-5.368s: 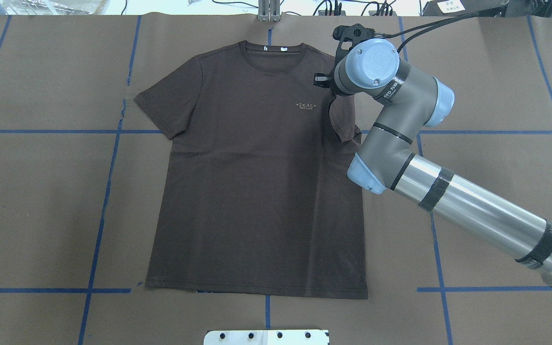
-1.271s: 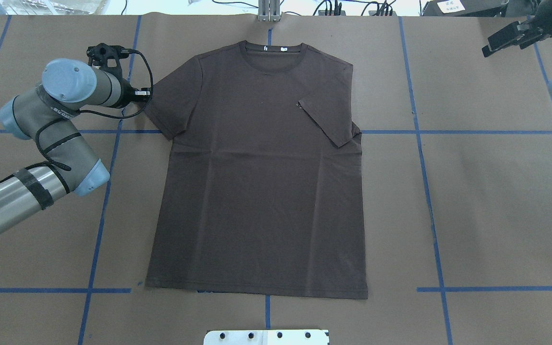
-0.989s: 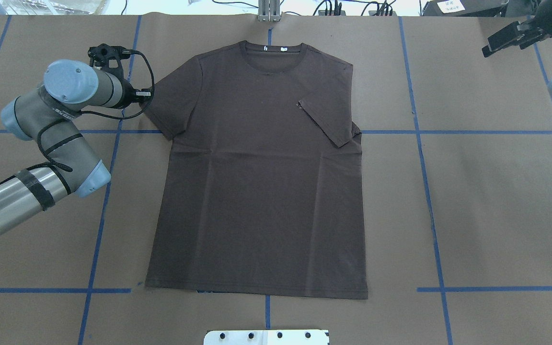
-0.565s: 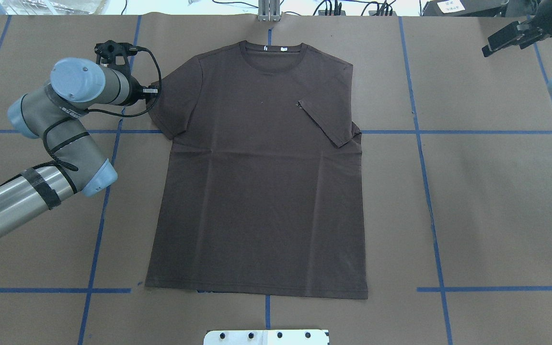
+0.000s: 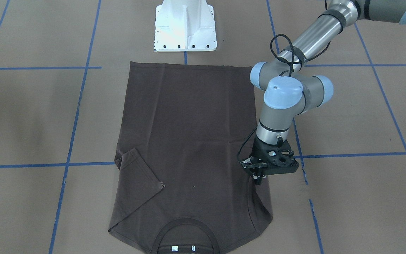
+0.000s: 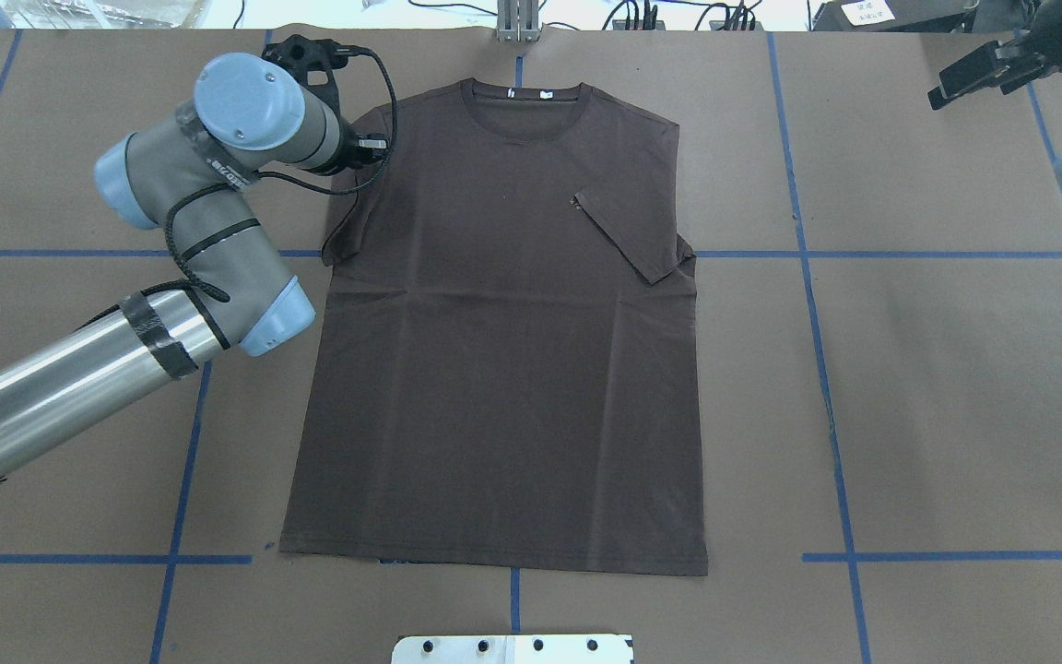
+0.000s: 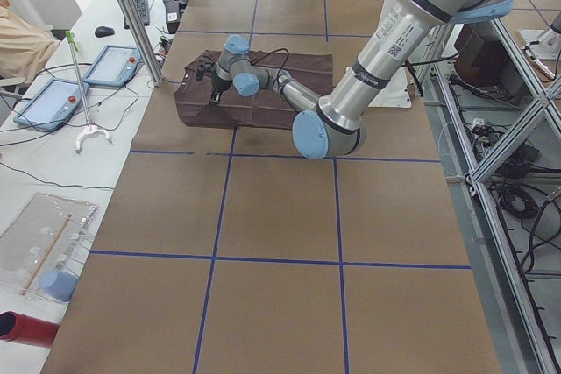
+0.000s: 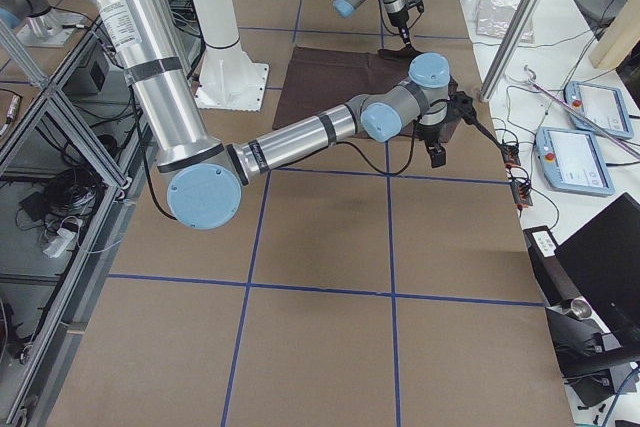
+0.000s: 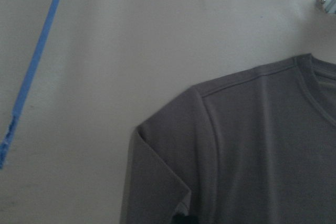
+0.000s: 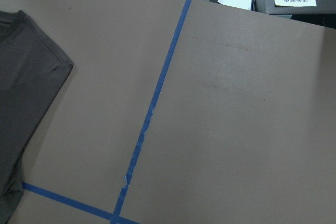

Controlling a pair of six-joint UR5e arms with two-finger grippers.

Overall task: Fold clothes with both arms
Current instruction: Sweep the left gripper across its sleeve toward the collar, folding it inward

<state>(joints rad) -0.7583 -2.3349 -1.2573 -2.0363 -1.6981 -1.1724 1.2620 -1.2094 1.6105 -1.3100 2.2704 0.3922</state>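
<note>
The dark brown T-shirt [image 6: 503, 369] lies flat, collar at the table's far edge. Its sleeve on the robot's right side [image 6: 628, 231] lies folded in over the chest. My left gripper [image 5: 259, 180] is shut on the other sleeve and holds its edge lifted and turned in toward the shoulder. In the overhead view the wrist mostly covers this gripper [image 6: 367, 145]. The left wrist view shows the sleeve [image 9: 157, 171] creased over on itself. My right gripper [image 6: 978, 72] is open and empty at the far right corner, away from the shirt.
The white pedestal base [image 5: 185, 24] stands at the near edge behind the shirt's hem. Blue tape lines [image 6: 808, 254] cross the brown paper cover. Cables and plugs [image 6: 642, 14] run along the far edge. Tablets [image 7: 79, 85] lie on the operators' side table.
My left arm has moved right and toward the far edge, carrying the sleeve inward toward the shoulder. The right arm left the folded sleeve earlier and now stays still at the far right.
</note>
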